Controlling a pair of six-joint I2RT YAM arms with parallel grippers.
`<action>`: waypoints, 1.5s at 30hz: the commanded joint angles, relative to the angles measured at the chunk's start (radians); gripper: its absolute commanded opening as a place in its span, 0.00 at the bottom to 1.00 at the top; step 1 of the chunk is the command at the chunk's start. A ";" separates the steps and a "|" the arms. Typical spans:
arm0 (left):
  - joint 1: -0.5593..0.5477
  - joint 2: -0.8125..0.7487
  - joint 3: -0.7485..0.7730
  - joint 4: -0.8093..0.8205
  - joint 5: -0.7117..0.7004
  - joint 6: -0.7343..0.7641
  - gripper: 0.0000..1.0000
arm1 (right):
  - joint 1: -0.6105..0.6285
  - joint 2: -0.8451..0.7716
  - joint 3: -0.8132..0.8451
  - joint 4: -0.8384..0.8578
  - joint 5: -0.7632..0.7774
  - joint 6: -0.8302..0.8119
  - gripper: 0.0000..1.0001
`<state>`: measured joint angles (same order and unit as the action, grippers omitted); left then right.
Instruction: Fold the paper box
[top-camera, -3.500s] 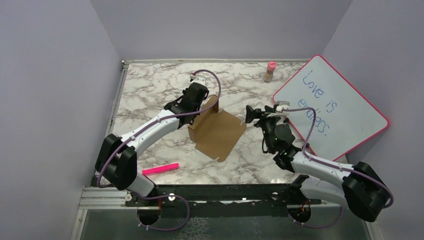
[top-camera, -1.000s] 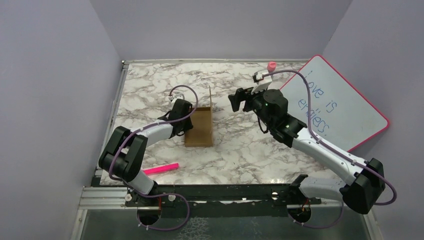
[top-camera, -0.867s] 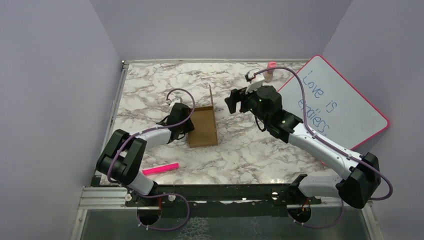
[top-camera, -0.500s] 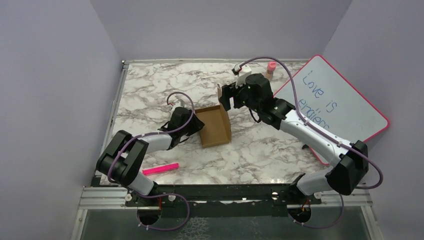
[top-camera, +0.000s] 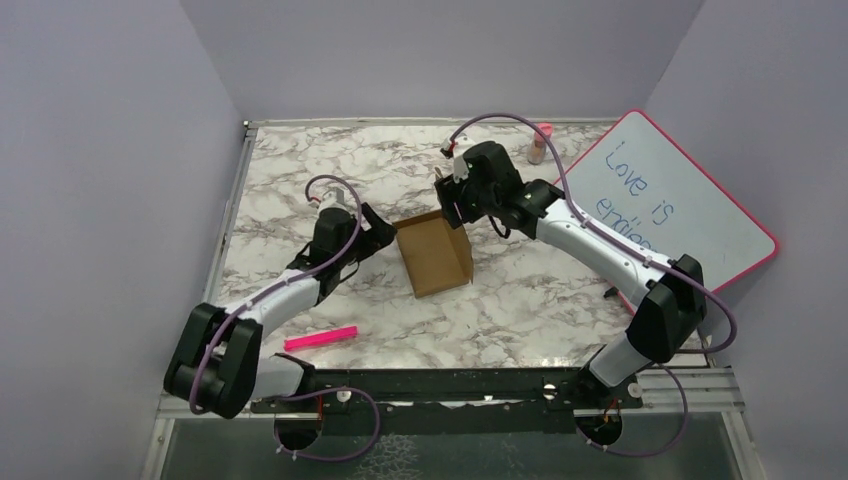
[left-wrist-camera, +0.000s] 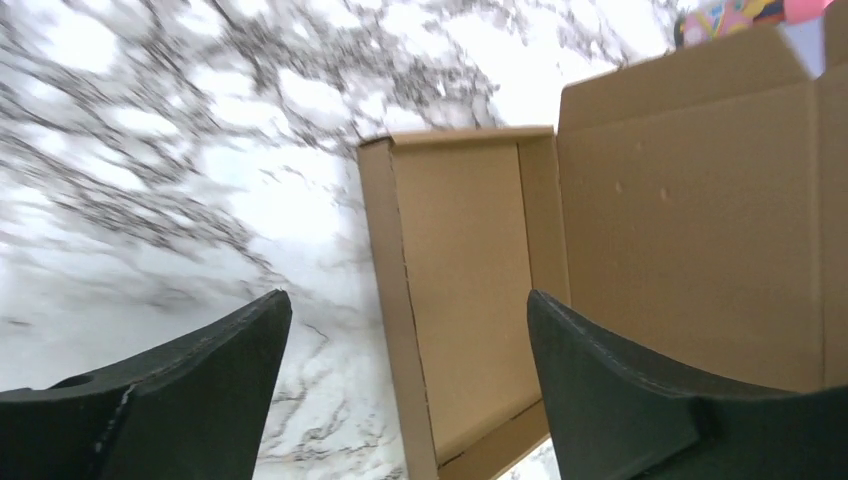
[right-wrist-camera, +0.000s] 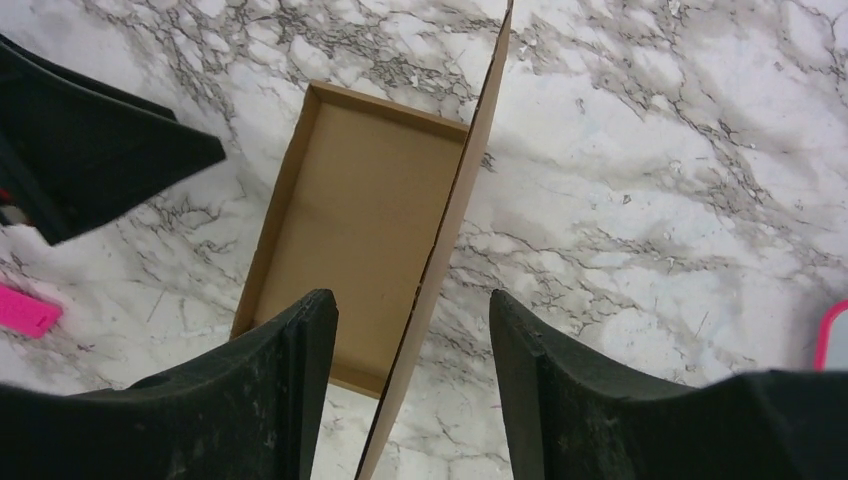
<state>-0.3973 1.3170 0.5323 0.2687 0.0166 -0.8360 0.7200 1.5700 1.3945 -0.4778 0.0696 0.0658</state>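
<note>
The paper box (top-camera: 437, 262) sits mid-table as a brown cardboard tray with its lid (right-wrist-camera: 470, 170) standing upright along one long side. My left gripper (top-camera: 378, 233) is open just left of the tray; in the left wrist view its wide-spread fingers (left-wrist-camera: 200, 390) frame the tray's near wall (left-wrist-camera: 400, 300) without touching it. My right gripper (top-camera: 452, 197) hangs over the far end of the box. It is open, and the lid's top edge runs between its fingers (right-wrist-camera: 290, 380) with a gap on each side.
A pink marker (top-camera: 321, 338) lies near the front left. A pink-framed whiteboard (top-camera: 660, 215) lies at the right, and a pink-capped bottle (top-camera: 541, 143) stands at the back. Purple walls enclose the marble table (top-camera: 300, 170).
My left gripper has let go of the box, opened wide and come lower. My right gripper has come left over the lid and narrowed. The box has turned slightly.
</note>
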 joint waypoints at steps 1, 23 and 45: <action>0.067 -0.135 0.068 -0.190 -0.036 0.138 0.91 | 0.006 0.039 0.070 -0.084 0.022 -0.050 0.59; 0.117 -0.511 0.322 -0.604 -0.102 0.761 0.99 | 0.003 0.305 0.359 -0.212 -0.234 -0.453 0.10; 0.176 -0.427 0.293 -0.538 0.141 0.831 0.99 | -0.067 0.517 0.693 -0.416 -0.631 -0.977 0.27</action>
<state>-0.2352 0.8509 0.8261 -0.3161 0.0708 -0.0284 0.6525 2.0575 2.0411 -0.8421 -0.4896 -0.8577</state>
